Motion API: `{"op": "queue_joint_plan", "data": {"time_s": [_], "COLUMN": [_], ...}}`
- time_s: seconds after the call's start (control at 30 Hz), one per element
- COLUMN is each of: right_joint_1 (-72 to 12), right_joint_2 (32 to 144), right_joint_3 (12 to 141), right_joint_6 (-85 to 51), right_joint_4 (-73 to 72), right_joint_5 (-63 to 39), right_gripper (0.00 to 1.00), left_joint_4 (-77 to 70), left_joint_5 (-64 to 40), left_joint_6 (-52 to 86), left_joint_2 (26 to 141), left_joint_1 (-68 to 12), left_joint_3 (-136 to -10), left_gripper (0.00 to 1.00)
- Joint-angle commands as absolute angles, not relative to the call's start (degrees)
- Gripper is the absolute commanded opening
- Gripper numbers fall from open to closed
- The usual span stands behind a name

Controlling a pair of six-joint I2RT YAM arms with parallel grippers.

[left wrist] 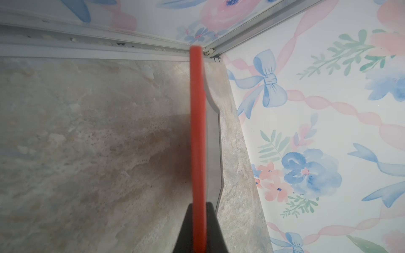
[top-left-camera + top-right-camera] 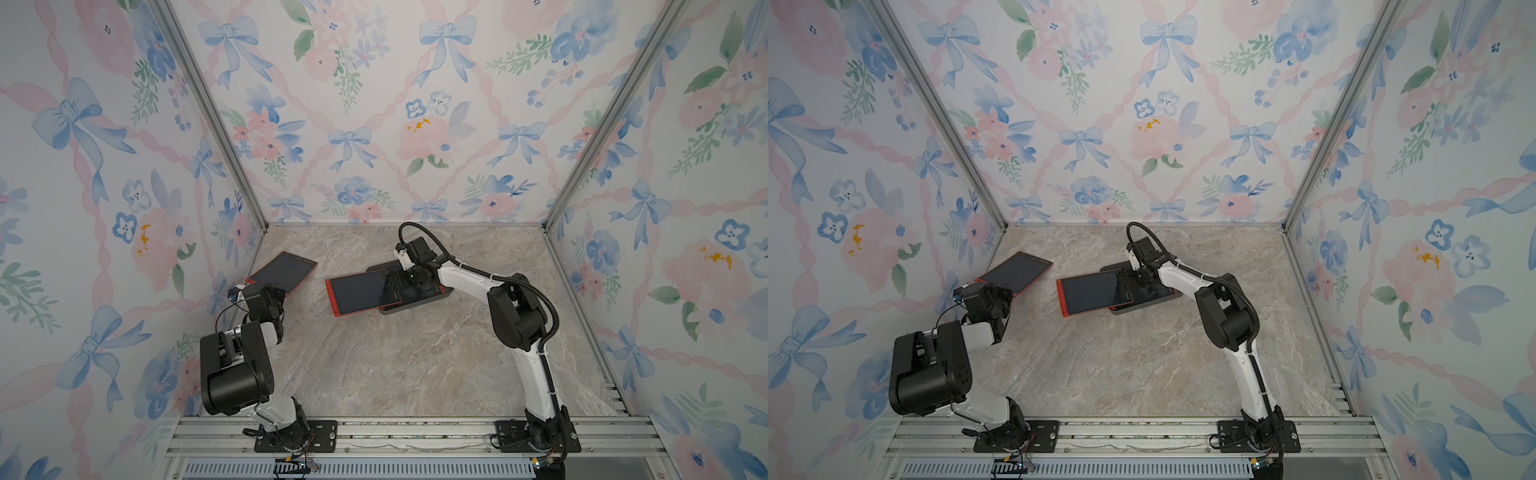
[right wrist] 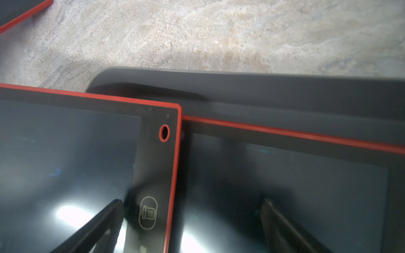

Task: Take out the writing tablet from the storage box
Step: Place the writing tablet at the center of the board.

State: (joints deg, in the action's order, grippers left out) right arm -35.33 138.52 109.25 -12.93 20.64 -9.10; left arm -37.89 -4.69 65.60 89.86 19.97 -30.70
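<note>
On my marble table point(image 2: 415, 365) the storage box point(image 3: 252, 87) sits mid-far, under the right arm. A lower tablet point(image 3: 285, 175) lies inside it. An upper tablet point(image 2: 359, 296) rests across the box's left end, jutting left onto the table. My right gripper point(image 3: 192, 210) hovers with jaws spread wide, one finger over each screen, gripping nothing; I cannot tell whether they touch the glass. At far left, my left gripper point(image 1: 198, 206) is clamped on the red edge of a third tablet point(image 2: 284, 270).
</note>
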Motion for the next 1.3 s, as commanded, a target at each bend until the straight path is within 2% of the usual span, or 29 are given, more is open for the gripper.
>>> {"op": "queue_joint_plan", "data": {"time_s": [0.0, 0.23, 0.53, 0.93, 1.07, 1.2, 1.27], "right_joint_1": [-35.8, -35.8, -35.6, -35.5, -35.5, -35.5, -35.5], "right_joint_2": [142.4, 142.6, 142.6, 142.3, 142.4, 142.5, 142.5], "right_joint_3": [109.7, 110.1, 109.9, 109.6, 109.7, 109.9, 109.9], "right_joint_6": [-12.4, -12.2, -12.1, -12.0, -11.9, -12.0, -12.0], "right_joint_4": [25.4, 25.8, 25.9, 26.2, 26.2, 26.4, 26.4], "right_joint_5": [-7.9, -8.0, -8.0, -8.0, -8.0, -8.1, -8.2], "right_gripper": [1.0, 1.0, 1.0, 1.0, 1.0, 1.0, 1.0], "left_joint_4": [-35.0, -52.4, -54.2, -58.8, -58.8, -58.9, -58.8], "left_joint_5": [-1.4, 2.0, 7.9, 5.2, 5.7, 6.2, 5.9], "left_joint_6": [69.1, 83.7, 88.8, 90.1, 90.6, 90.6, 90.7], "left_joint_2": [92.0, 96.3, 96.5, 105.4, 105.3, 104.9, 105.2], "left_joint_1": [19.3, 17.1, 15.7, 16.4, 16.5, 16.6, 16.8], "left_joint_3": [-27.9, -18.7, -16.3, -19.6, -18.7, -18.3, -18.5], "left_gripper": [0.0, 0.0, 0.0, 0.0, 0.19, 0.19, 0.25]}}
